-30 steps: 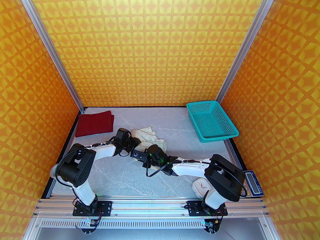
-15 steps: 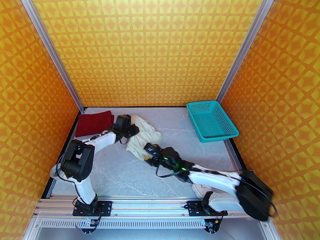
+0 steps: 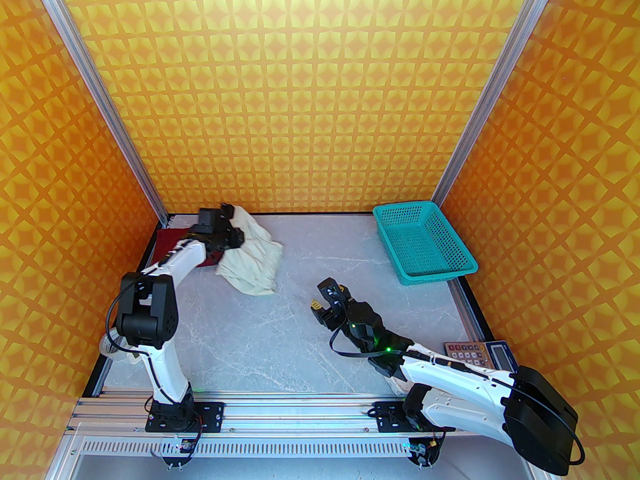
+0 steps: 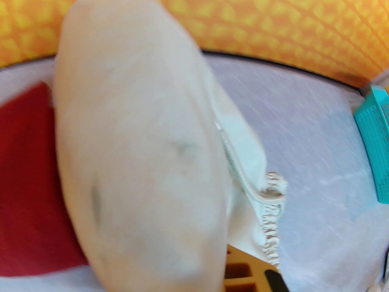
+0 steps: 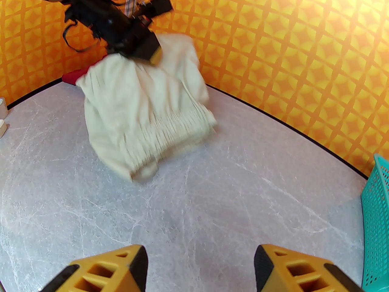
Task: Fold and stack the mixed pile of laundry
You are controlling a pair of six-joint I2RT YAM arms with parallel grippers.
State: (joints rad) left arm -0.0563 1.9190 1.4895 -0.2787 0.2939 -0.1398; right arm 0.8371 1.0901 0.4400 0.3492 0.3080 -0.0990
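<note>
Both arms have parted: the left pincer, clamped on the cream shorts, hauls them toward the folded maroon shirt in the far-left corner for stacking. Its job done, the right pincer hovers open and empty over the desk.

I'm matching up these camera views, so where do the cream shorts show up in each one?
Top external: cream shorts far left, near the back edge.
Left wrist: cream shorts large and blurred, left of centre.
Right wrist: cream shorts upper left, trailing onto the table.
Shared landmark: teal basket, right of the cream shorts in every view.
</note>
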